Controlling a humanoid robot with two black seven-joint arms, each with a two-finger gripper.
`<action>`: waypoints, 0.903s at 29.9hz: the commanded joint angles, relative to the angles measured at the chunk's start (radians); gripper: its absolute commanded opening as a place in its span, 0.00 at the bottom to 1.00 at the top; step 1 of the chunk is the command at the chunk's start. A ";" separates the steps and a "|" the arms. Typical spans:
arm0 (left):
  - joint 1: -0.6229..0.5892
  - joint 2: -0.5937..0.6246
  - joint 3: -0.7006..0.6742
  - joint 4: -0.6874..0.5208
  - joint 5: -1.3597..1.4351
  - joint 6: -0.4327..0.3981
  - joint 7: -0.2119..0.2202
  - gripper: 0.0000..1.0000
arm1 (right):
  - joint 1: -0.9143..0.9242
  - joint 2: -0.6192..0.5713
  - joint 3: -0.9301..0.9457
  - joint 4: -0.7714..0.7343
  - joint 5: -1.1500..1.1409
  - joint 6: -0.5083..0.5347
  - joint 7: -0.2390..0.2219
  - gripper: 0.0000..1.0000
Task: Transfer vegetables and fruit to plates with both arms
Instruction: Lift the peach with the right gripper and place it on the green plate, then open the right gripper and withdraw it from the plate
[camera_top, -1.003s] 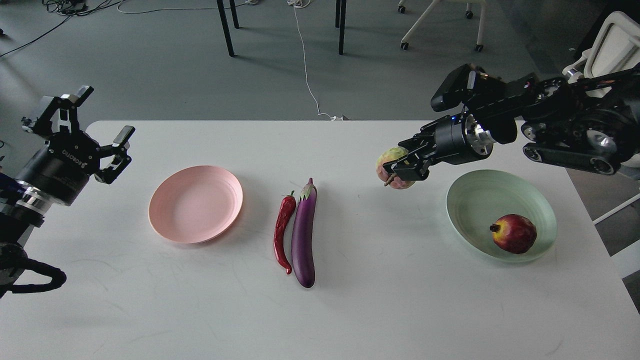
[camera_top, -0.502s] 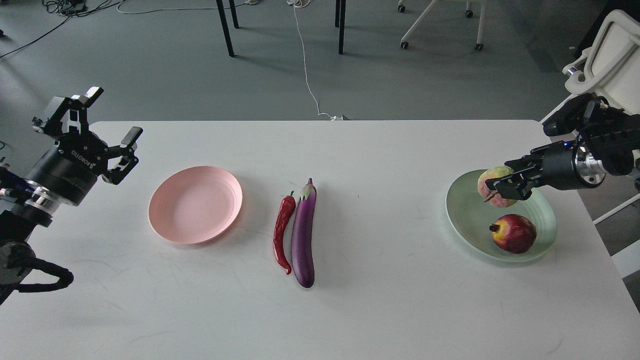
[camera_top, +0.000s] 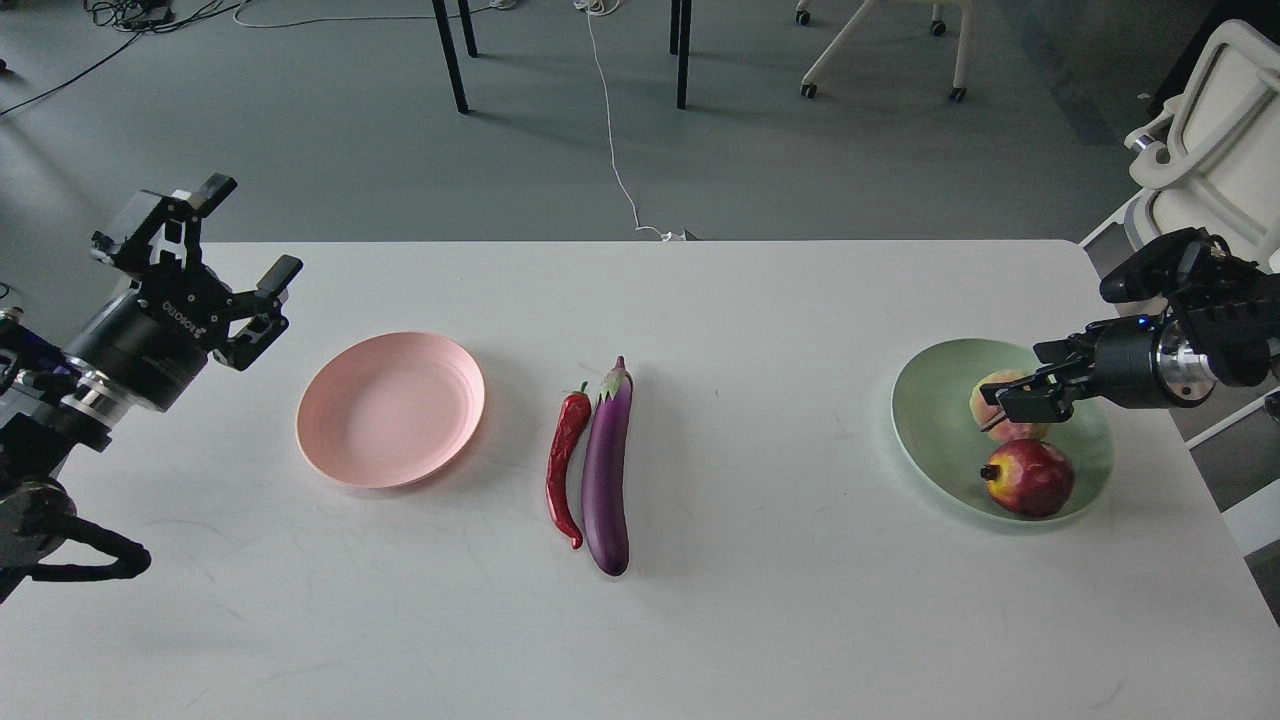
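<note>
Mint green plate at three o'clock holding dark red fruit and bumpy fruit released by right tool; left tool spread wide at nine, beside pink plate; chili and eggplant central on table.

The left gripper is at 9 o'clock, raised, with its fingers spread wide and pointing to 1 o'clock. The right gripper is at 3 o'clock, low, its fingers pointing to 9 o'clock and open.
</note>
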 joint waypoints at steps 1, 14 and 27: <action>0.000 0.046 0.000 -0.054 0.049 0.001 0.000 0.99 | 0.000 -0.010 0.063 0.001 0.008 0.000 0.000 0.96; -0.100 0.105 0.024 -0.131 0.320 0.021 0.000 0.99 | -0.343 0.130 0.641 0.093 0.750 0.009 0.000 0.95; -0.529 0.050 0.447 -0.120 0.539 0.019 0.000 0.99 | -0.534 0.075 0.877 -0.077 1.441 0.470 0.000 0.95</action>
